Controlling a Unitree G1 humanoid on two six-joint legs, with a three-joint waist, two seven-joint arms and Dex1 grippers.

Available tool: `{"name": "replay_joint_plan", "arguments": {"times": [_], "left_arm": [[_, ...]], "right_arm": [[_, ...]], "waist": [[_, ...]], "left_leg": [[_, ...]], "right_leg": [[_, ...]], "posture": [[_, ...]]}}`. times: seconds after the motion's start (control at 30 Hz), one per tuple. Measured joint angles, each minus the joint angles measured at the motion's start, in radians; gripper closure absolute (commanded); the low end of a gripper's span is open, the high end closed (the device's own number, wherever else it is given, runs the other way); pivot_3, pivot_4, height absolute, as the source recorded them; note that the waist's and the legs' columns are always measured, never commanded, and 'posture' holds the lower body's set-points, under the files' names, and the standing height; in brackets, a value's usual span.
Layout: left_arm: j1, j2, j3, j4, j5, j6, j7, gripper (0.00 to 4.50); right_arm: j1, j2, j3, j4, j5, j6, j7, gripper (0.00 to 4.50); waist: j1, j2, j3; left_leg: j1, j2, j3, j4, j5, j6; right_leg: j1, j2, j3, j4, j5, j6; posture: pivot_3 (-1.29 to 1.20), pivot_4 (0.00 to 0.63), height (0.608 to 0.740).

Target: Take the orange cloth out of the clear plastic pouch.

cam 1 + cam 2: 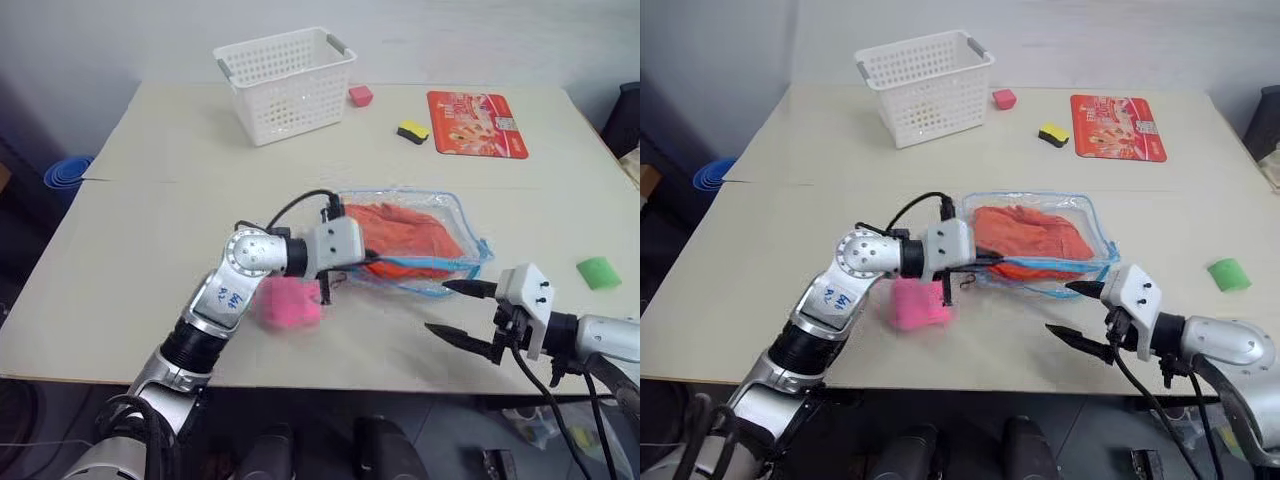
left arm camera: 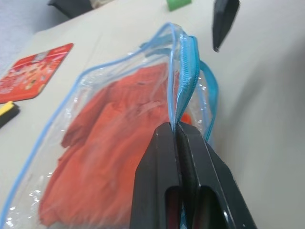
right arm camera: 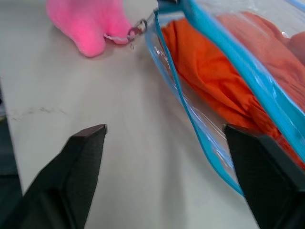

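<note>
The orange cloth (image 1: pixel 405 232) lies crumpled inside the clear pouch (image 1: pixel 455 215), which rests on the table (image 1: pixel 150 200) near its front edge, just right of the middle. The pouch's blue-edged mouth gapes along the near side, and a fold of the cloth shows at the opening.

The left gripper (image 2: pixel 180 138) has its 2 fingers pressed together on the upper blue zipper edge of the pouch, pinching it at the left end of the mouth and holding that lip lifted off the lower one. The right gripper (image 1: pixel 458 310) hangs just in front of the pouch's right corner, its 2 fingers spread wide with nothing between them, the upper fingertip near the blue edging without touching it.

A pink plush toy sits on the table right beside the left gripper, near the pouch's left end. Farther back stand a white basket (image 1: pixel 285 85), a small pink block (image 1: pixel 360 95), a yellow and black sponge (image 1: pixel 412 131) and a red card (image 1: pixel 476 123). A green block (image 1: pixel 598 272) lies near the right edge.
</note>
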Motion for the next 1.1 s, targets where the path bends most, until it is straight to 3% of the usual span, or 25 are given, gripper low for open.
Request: {"name": "replay_joint_plan", "arguments": {"times": [0.3, 0.57, 0.93, 1.1], "left_arm": [[0.042, 0.011, 0.014, -0.027, -0.028, 0.020, 0.005, 4.50], [0.037, 0.008, 0.012, -0.034, -0.029, 0.021, 0.014, 4.50], [0.035, 0.009, 0.012, -0.034, -0.029, 0.020, 0.026, 4.50], [0.036, 0.014, 0.012, -0.034, -0.029, 0.009, 0.020, 4.50]], "right_arm": [[-0.237, 0.064, 0.190, 0.155, -0.252, -0.195, -0.032, 4.25], [-0.386, 0.130, 0.320, 0.398, -0.524, -0.451, -0.118, 4.25], [-0.425, 0.131, 0.336, 0.485, -0.637, -0.601, -0.174, 0.79], [-0.420, 0.110, 0.336, 0.520, -0.700, -0.661, -0.199, 0.79]], "waist": [[-0.001, 0.000, 0.000], [0.000, 0.000, 0.000], [-0.004, 0.000, 0.000], [-0.004, 0.000, 0.000]], "left_leg": [[0.000, 0.000, 0.001, 0.000, 0.000, 0.000], [-0.001, -0.001, 0.001, 0.000, 0.000, -0.001], [-0.001, -0.001, 0.001, 0.000, 0.001, -0.001], [-0.001, -0.001, 0.001, 0.000, 0.001, -0.001]], "right_leg": [[0.000, 0.000, 0.001, 0.000, 0.000, 0.000], [-0.001, 0.000, 0.000, 0.000, 0.000, 0.000], [-0.001, 0.000, 0.000, 0.002, 0.000, 0.000], [-0.001, 0.000, 0.000, 0.002, 0.000, 0.000]], "posture": [[0.00, 0.150, 0.740], [0.00, 0.150, 0.740], [0.00, 0.150, 0.740], [0.00, 0.150, 0.740]]}}
